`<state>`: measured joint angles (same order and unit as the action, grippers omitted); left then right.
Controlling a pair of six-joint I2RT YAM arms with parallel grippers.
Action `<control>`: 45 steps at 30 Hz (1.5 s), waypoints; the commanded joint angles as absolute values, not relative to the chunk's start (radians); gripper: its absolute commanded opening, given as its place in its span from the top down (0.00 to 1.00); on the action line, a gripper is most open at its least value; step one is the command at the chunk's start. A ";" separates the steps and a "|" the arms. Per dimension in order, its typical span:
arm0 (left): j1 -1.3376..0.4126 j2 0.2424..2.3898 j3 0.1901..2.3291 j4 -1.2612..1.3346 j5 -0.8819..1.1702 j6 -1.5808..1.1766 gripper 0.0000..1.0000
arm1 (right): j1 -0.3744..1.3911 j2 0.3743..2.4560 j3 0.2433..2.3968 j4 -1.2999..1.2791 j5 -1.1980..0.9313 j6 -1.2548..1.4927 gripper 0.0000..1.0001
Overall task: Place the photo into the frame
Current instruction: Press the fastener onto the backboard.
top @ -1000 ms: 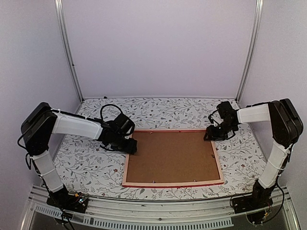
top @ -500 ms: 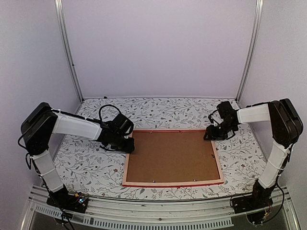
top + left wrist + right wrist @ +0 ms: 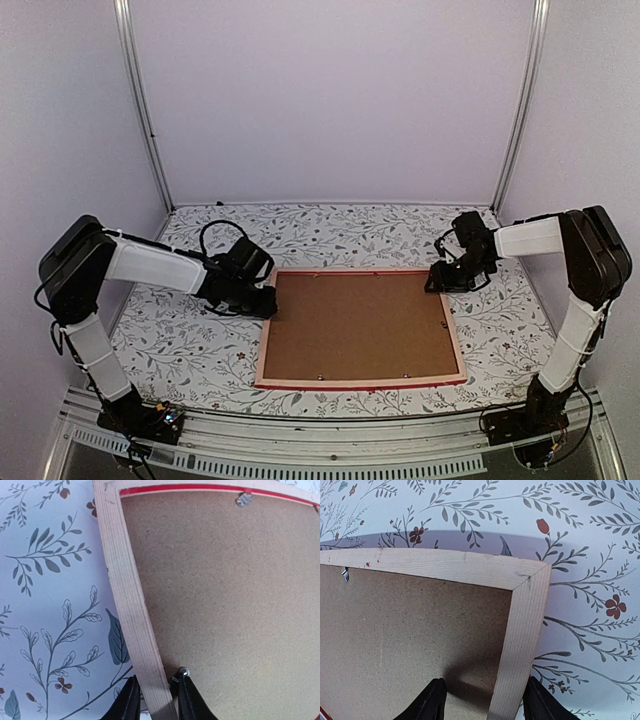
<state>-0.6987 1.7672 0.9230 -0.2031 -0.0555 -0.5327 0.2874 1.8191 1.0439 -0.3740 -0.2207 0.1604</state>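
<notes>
Black and drawn in narrow, the left gripper [image 3: 156, 692] is reaching in from the left side of the table [image 3: 180, 345] and pinching the left rail of the frame [image 3: 360, 381] close to its far left corner. One finger is pressing on the outer wooden edge and the other is sitting on the inner edge, right against the backing board [image 3: 358, 325]; it is holding nothing else. That grip is probably there to steady the frame or to lift that side. The frame itself is lying face down in the middle of the table, a little toward the near edge, with its pale wooden back turned up and only a thin red line of the front peeking out along its edges. The brown board is filling the recess, with small metal tabs [image 3: 244, 499] showing along the inner edge, which is most likely why the frame is lying this way up: the back is where anything goes in or comes out. The photo is not showing in any view; if it is already inside, the board is covering it, and that cannot be told from here. At the far right corner of the frame the right gripper [image 3: 485, 700] is hovering low and straddling the right rail, standing partly open. One finger is over the board and the other is just beside the outer edge, gripping nothing. It seems to be mirroring the left so that both ends can be handled together.
</notes>
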 commanded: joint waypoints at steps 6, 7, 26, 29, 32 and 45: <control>-0.671 1.762 0.869 -0.153 0.053 -0.513 0.58 | 0.292 1.817 1.018 -0.382 -0.242 0.168 0.34; -0.671 1.760 0.868 -0.151 0.056 -0.513 0.51 | 0.292 1.807 1.011 -0.382 -0.239 0.172 0.31; -0.669 1.701 0.878 -0.177 0.014 -0.488 0.17 | 0.301 1.459 0.725 -0.455 -0.229 0.339 0.19; -0.669 1.702 0.887 -0.185 0.015 -0.488 0.17 | 0.317 1.462 0.710 -0.458 -0.256 0.375 0.24; -0.669 1.698 0.886 -0.189 0.022 -0.489 0.16 | 0.339 1.469 0.690 -0.458 -0.239 0.394 0.27; -0.670 1.698 0.884 -0.189 0.038 -0.494 0.17 | 0.368 1.456 0.670 -0.447 -0.191 0.405 0.51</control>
